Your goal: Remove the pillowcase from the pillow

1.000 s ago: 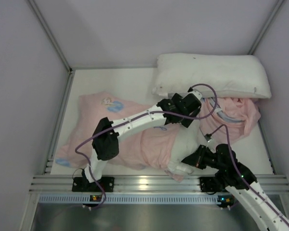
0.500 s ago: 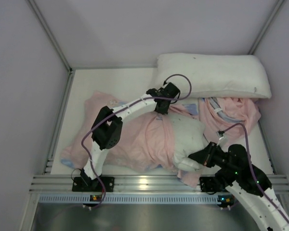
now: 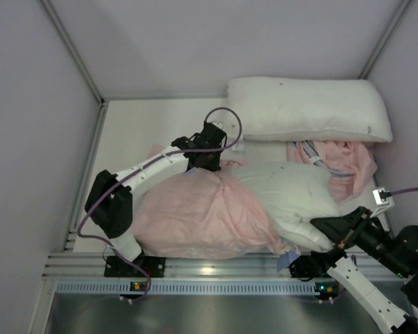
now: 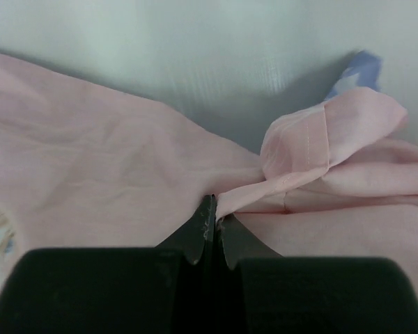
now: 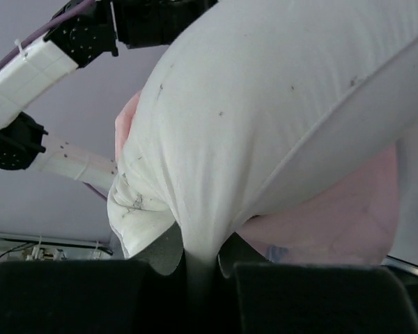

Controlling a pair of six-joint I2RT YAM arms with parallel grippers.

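The pale pink pillowcase (image 3: pixel 195 216) lies bunched at the table's front left, still round the left end of the white speckled pillow (image 3: pixel 292 195), whose right half sticks out bare. My left gripper (image 3: pixel 209 165) sits at the case's far edge. In the left wrist view it (image 4: pixel 214 209) is shut on a thin fold of the pink pillowcase (image 4: pixel 90 160). My right gripper (image 3: pixel 320 224) is at the pillow's near right corner. In the right wrist view it (image 5: pixel 198 254) is shut on a pinch of the pillow (image 5: pixel 279 104), with pink pillowcase (image 5: pixel 334 216) beneath.
A second white pillow (image 3: pixel 306 108) lies along the back wall. A crumpled pink cloth (image 3: pixel 341 156) sits at the right, in front of it. Grey walls enclose the table (image 3: pixel 146 125) on three sides; a metal rail (image 3: pixel 209 268) runs along the front.
My left gripper shut on the pillowcase and drew it leftward. My right arm pulled the pillow rightward, so much more white pillow shows outside the case.
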